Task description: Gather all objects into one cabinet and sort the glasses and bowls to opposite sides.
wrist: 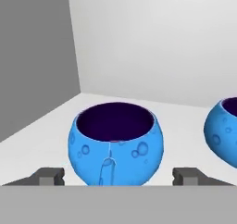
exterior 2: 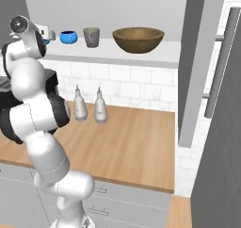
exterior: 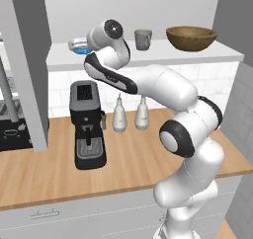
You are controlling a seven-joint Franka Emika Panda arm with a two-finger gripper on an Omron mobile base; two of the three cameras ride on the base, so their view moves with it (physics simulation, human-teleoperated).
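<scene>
Hand view had the pincer spread wide, one dark fingertip on each side of the blue handled mug, neither touching it; the mug stood upright on the white shelf board with its handle facing the camera. Just to its right sat a second blue mug, apart from it. The left base view showed the hand up at the shelf's left end, near the grey door panel.

Judging by that, the mug was set down at the left side and let go, so the placing step looked finished. The next move would call for a straight pull back from the shelf without clipping either mug.

Farther along the shelf stood the grey cup, then the large brown wooden bowl at the right. Below ran a wooden counter with a black coffee machine and two white bottles against a white tiled wall.
</scene>
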